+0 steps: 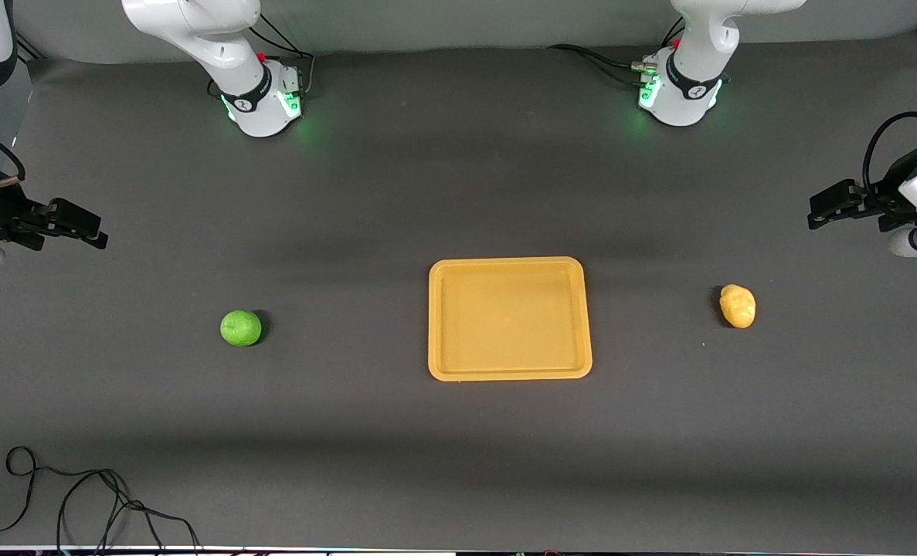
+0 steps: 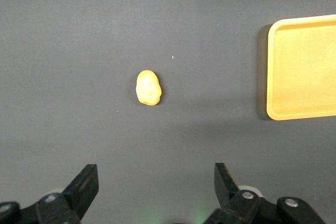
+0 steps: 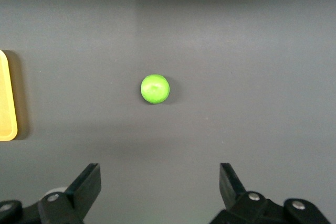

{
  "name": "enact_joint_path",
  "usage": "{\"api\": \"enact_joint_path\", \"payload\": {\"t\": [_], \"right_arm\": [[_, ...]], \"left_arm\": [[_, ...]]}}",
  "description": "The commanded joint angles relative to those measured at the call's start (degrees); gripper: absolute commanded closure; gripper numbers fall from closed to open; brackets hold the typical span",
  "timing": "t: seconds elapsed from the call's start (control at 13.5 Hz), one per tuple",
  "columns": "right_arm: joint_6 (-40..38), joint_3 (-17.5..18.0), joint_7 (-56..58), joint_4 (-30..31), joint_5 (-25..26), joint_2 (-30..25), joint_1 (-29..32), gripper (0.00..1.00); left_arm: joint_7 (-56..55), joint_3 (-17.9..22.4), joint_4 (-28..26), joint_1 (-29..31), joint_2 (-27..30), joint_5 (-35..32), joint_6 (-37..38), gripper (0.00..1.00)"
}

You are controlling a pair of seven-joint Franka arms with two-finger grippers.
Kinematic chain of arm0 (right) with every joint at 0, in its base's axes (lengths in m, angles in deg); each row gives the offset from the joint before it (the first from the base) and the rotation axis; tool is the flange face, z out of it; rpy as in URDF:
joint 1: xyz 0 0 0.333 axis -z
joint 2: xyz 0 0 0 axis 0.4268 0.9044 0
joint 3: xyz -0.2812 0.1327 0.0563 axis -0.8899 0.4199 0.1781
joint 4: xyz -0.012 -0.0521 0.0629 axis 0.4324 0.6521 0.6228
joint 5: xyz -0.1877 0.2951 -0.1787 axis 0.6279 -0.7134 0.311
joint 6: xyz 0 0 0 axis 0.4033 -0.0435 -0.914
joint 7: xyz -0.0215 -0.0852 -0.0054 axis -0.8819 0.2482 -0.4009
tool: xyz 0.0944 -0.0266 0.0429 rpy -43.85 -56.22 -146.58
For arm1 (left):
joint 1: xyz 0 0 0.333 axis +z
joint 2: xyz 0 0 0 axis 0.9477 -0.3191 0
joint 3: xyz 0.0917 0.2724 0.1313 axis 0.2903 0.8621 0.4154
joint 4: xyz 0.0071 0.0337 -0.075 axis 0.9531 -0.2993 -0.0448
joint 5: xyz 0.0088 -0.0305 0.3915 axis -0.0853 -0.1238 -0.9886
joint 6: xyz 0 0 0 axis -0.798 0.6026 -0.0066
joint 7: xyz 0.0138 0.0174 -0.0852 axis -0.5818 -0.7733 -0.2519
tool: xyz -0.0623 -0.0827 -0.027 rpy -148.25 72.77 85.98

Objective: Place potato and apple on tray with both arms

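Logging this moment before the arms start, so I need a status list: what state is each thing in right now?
potato: on the table toward the left arm's end, apart from the tray, ungripped.
apple: on the table toward the right arm's end, ungripped.
tray: flat on the table, nothing in it.
left gripper: open, raised, holding nothing.
right gripper: open, raised, holding nothing.

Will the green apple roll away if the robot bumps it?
Probably yes: the apple looks round like a ball and sits loose on the flat dark table, with nothing beside it to stop it. It also looks smooth, so it might slip unless the right gripper, jaws wide open, closes evenly around its middle.
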Motion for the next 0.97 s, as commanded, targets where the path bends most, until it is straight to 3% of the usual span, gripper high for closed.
{"api": "enact_joint_path", "payload": {"t": [0.0,0.89], "right_arm": [[0.09,0.06,0.91,-0.75,0.89,0.16,0.03,0.00],[-0.70,0.06,1.70,-0.84,0.89,-0.11,0.03,0.00]], "left_arm": [[0.64,-0.79,0.00,0.75,0.40,-0.71,0.34,0.02],[2.75,-0.53,-2.28,0.93,-0.65,-2.12,-2.11,0.02]]}}
